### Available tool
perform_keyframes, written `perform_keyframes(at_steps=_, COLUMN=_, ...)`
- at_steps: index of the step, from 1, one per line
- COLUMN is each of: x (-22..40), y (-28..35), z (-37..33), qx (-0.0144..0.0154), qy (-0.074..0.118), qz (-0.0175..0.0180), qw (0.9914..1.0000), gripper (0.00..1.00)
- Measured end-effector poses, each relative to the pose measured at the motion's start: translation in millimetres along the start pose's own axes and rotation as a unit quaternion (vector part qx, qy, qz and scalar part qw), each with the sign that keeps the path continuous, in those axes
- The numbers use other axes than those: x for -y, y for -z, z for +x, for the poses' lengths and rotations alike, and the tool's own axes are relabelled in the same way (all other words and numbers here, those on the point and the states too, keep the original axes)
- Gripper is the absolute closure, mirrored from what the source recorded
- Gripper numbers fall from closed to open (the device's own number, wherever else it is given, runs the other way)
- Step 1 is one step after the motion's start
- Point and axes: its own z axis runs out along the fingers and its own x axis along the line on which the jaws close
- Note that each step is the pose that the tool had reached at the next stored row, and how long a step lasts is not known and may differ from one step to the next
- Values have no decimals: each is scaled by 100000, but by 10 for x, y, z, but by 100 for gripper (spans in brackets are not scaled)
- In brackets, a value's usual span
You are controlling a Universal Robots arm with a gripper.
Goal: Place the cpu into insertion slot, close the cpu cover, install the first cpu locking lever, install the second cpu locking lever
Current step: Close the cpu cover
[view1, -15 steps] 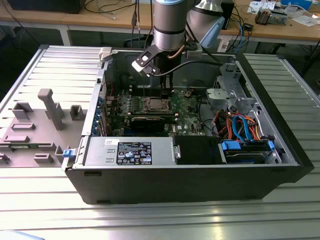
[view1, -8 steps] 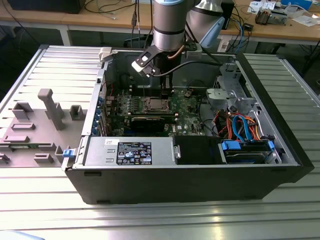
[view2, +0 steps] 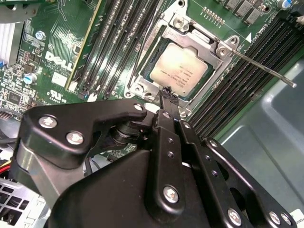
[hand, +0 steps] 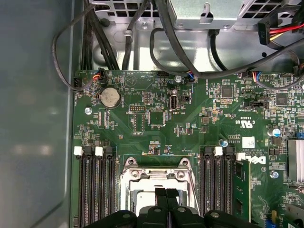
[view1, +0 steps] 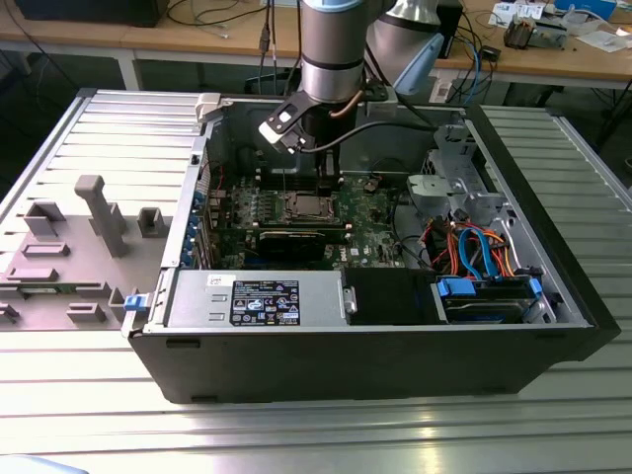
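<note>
cpu [view2: 183, 71]: a flat square chip with a silver-grey top, seated in the slot in the second wrist view.
slot [view1: 301, 205]: a square socket with a silvery rim. In the exterior view it sits near the middle of the green board, toward the back of the open case.
cover [view2: 202, 46]: a thin silvery frame lying flat over the slot. The chip's metal top shows through its window.
lever [view2: 259, 68]: a thin metal rod running out from one corner of the slot and across the memory slots [view2: 118, 38]. Its far end is free.
gripper [view2: 166, 91]: black, with its jaws together and nothing seen between them. Its tip is at the slot's rim, just beside the cpu. In the exterior view it hangs at about 1 o'clock from the slot.
board [view1: 370, 212]: green, with a round coin battery [hand: 110, 96] in the first wrist view.
case [view1: 395, 346]: a black computer case lying open on a ribbed metal table [view1: 553, 434].
power supply [view1: 257, 296]: a grey box at 6 o'clock from the slot in the exterior view.
cables [view1: 474, 247]: blue and orange, at about 4 o'clock from the slot.
fixture [view1: 99, 212]: grey blocks at 9 o'clock, outside the case.
</note>
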Motion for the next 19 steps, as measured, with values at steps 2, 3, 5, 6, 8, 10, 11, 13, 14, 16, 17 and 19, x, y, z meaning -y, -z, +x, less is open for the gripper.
perform_keyframes(at_steps=2, x=6, y=-5, z=0, qx=0, qy=-7, qz=-85, qw=100000, gripper=89)
perform_keyframes(at_steps=3, x=9, y=-11, z=0, qx=-1, qy=-1, qz=-159, qw=100000, gripper=89)
perform_keyframes(at_steps=5, x=14, y=-17, z=0, qx=3, qy=-2, qz=-279, qw=100000, gripper=89)
perform_keyframes(at_steps=6, x=22, y=-31, z=1, qx=5, qy=-9, qz=-644, qw=99998, gripper=89)
perform_keyframes(at_steps=8, x=31, y=-47, z=0, qx=17, qy=-16, qz=-1175, qw=99993, gripper=89)
perform_keyframes(at_steps=10, x=40, y=-56, z=-2, qx=28, qy=-23, qz=-1654, qw=99986, gripper=89)
perform_keyframes(at_steps=11, x=45, y=-57, z=-4, qx=34, qy=-26, qz=-2017, qw=99980, gripper=89)
perform_keyframes(at_steps=13, x=71, y=-62, z=-12, qx=32, qy=26, qz=-2702, qw=99963, gripper=89)
perform_keyframes(at_steps=14, x=85, y=-61, z=-13, qx=35, qy=48, qz=-2724, qw=99963, gripper=89)
perform_keyframes(at_steps=16, x=89, y=-61, z=-13, qx=41, qy=51, qz=-2733, qw=99963, gripper=89)
perform_keyframes(at_steps=17, x=89, y=-61, z=-13, qx=41, qy=53, qz=-2733, qw=99963, gripper=89)
perform_keyframes(at_steps=19, x=90, y=-61, z=-13, qx=20, qy=52, qz=-2408, qw=99971, gripper=89)
